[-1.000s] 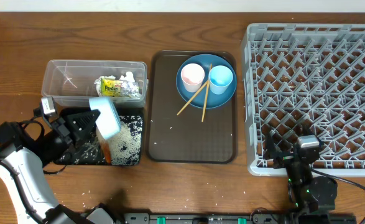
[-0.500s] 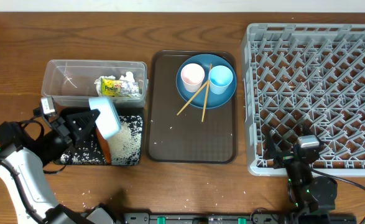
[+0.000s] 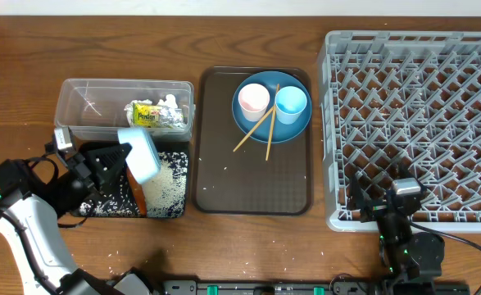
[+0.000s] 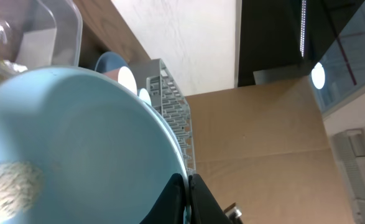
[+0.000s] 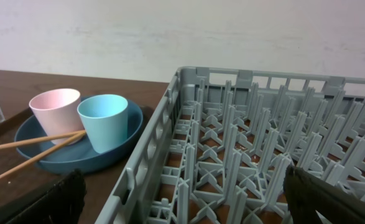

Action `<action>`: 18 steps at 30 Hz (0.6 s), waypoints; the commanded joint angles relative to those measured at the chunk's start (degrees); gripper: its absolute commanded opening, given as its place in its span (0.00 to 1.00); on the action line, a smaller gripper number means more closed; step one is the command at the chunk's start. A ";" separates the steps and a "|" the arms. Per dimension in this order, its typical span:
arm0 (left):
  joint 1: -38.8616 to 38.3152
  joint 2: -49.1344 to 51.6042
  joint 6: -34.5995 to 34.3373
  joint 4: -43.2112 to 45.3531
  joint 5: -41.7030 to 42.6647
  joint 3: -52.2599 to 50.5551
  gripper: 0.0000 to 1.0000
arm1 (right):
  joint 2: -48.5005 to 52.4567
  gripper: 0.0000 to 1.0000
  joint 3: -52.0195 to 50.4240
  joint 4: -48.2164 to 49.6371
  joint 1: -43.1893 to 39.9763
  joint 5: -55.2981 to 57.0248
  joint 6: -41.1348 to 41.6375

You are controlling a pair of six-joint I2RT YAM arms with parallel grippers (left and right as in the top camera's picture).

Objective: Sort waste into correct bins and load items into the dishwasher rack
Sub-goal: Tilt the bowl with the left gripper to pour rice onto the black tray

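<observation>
My left gripper (image 3: 124,156) is shut on the rim of the pale bowl (image 3: 143,154), which is tipped over the black tray (image 3: 113,215). Rice (image 3: 168,180) lies heaped on that tray beside a small orange carrot (image 3: 139,197). In the left wrist view the fingers pinch the bowl (image 4: 76,143), and some rice (image 4: 11,183) clings inside. The clear tub (image 3: 68,106) holds the wrapper (image 3: 146,115) and tissue (image 3: 170,104). The blue plate (image 3: 301,123) carries the pink cup (image 3: 252,100), light-blue cup (image 3: 291,103) and chopsticks (image 3: 256,131). My right gripper (image 3: 390,187) stands open at the front edge of the rack (image 3: 420,115).
The plate sits at the far end of a brown serving tray (image 3: 252,184) between the bins and the rack. Stray rice grains dot the table near the black tray's front. In the right wrist view the rack wall (image 5: 151,168) stands between my fingers.
The rice heap on the black tray looks slightly fuller. The bowl and both arms have barely moved.
</observation>
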 commanded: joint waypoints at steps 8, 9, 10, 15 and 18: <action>-0.33 0.39 -0.44 2.89 -0.35 -0.02 0.06 | -0.31 0.99 -0.09 -0.11 0.09 -0.46 0.37; -0.33 0.74 -2.73 3.17 -0.28 -0.02 0.06 | -0.31 0.99 -0.07 -0.13 0.09 -0.46 0.37; -0.50 1.03 -3.56 2.82 0.52 -0.02 0.06 | -0.31 0.99 -0.07 -0.11 0.09 -0.46 0.37; -0.50 1.03 -3.10 2.01 1.25 -0.02 0.06 | -0.31 0.99 -0.09 -0.11 0.09 -0.46 0.37; -0.50 1.03 -2.73 3.06 1.22 -0.02 0.06 | -0.31 0.99 -0.09 -0.11 0.09 -0.46 0.37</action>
